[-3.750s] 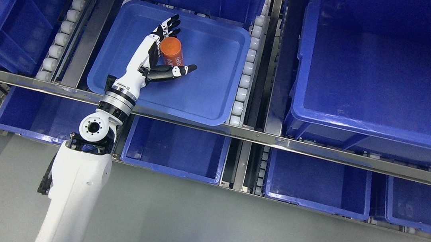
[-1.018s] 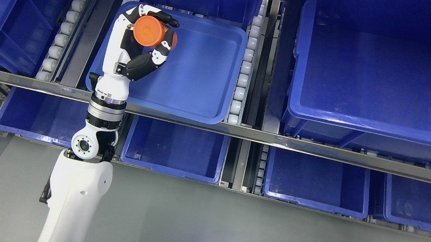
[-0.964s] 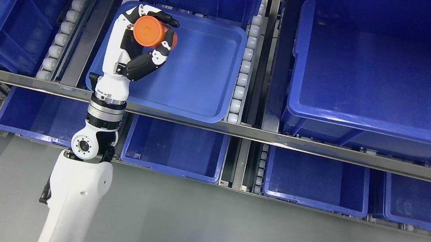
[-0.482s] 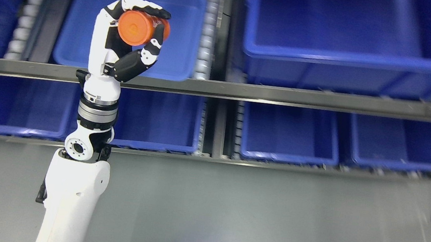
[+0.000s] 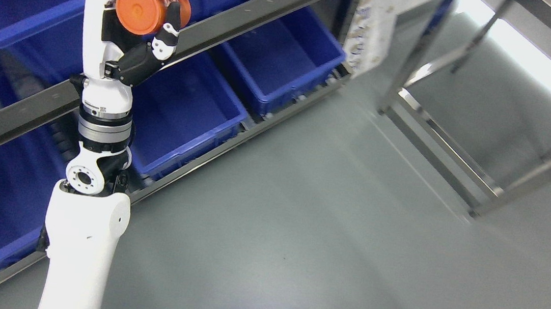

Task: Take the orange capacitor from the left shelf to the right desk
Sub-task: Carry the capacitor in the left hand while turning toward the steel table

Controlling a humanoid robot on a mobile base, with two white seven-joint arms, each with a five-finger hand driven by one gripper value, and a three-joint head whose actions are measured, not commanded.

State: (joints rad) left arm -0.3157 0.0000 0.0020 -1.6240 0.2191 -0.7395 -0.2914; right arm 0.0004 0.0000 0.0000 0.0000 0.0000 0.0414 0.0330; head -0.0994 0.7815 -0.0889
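Risk of slip in transit: left hand, fingers curled around the orange cylindrical capacitor, holds it raised before the blue plastic shelf bins; a swing could loosen it.

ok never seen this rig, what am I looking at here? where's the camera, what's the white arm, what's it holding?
The camera sits on a humanoid robot's head and looks down, so this is the robot's own view. The white arm rising from the lower left is its left arm, ending in a left hand with black and white fingers. Those fingers are curled around an orange capacitor, a short cylinder whose round end faces the camera, held up in the air. Behind the arm stands a shelf rack with a grey metal rail and blue bins; the ones in view look empty. On the right is a metal frame on the grey floor. The right arm is not in view.
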